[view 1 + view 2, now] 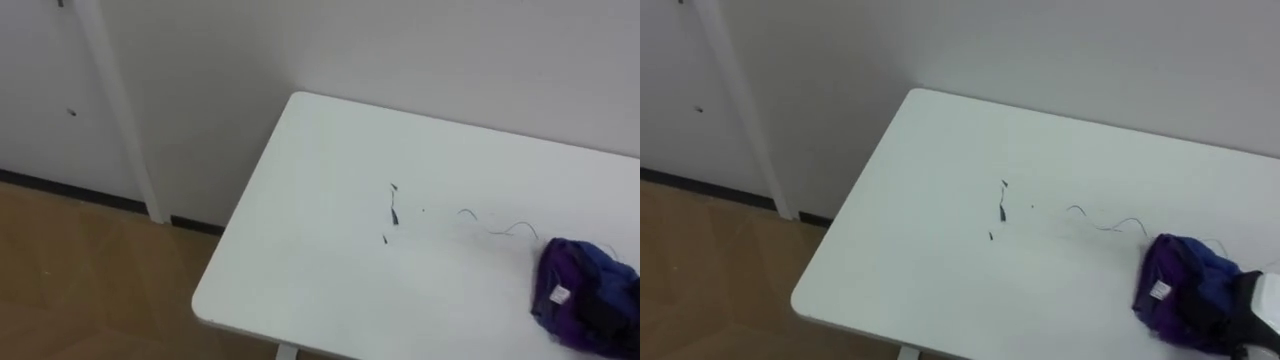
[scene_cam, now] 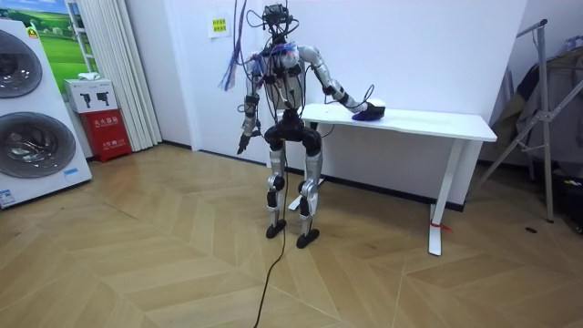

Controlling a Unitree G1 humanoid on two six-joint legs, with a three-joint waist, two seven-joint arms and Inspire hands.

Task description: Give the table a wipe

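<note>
well, from the left eye view the white table [image 1: 300, 280] shows its near left corner, with a few small dark marks [image 1: 393, 205] on the top and a thin scribbled line [image 1: 495, 228] running toward a bunched purple and blue cloth [image 1: 585, 295] at the right edge. wooden floor [image 1: 80, 280] lies below the corner.

the right eye view adds something: a dark and white end of the robot's right arm comes in at the lower right, against the cloth's right side.

the room view shows the robot standing at the table's end, back to me, right hand [image 2: 356, 107] stretched out onto the cloth, left hand [image 2: 243, 144] hanging by its hip. i cannot tell how either hand's fingers are set; they are too small or hidden.
</note>
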